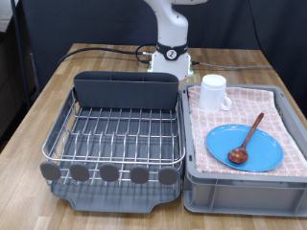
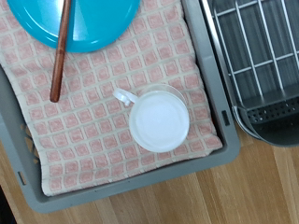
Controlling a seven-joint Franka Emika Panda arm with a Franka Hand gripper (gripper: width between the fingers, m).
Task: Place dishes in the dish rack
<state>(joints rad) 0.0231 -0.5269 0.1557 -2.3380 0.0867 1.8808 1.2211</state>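
The dish rack is a silver wire grid on a dark grey tray with a tall dark back compartment, and nothing lies in it. It fills the exterior view's left half, and its corner also shows in the wrist view. To its right stands a grey bin lined with pink checked cloth. On the cloth stands a white mug, upside down. Nearer the bin's front lies a light-blue plate with a brown wooden spoon resting across it. The gripper shows in neither view; the wrist camera looks down on the mug.
The grey bin sits flush against the rack's side on a wooden table. The robot's white base stands behind the rack, with black cables running off toward the exterior view's left.
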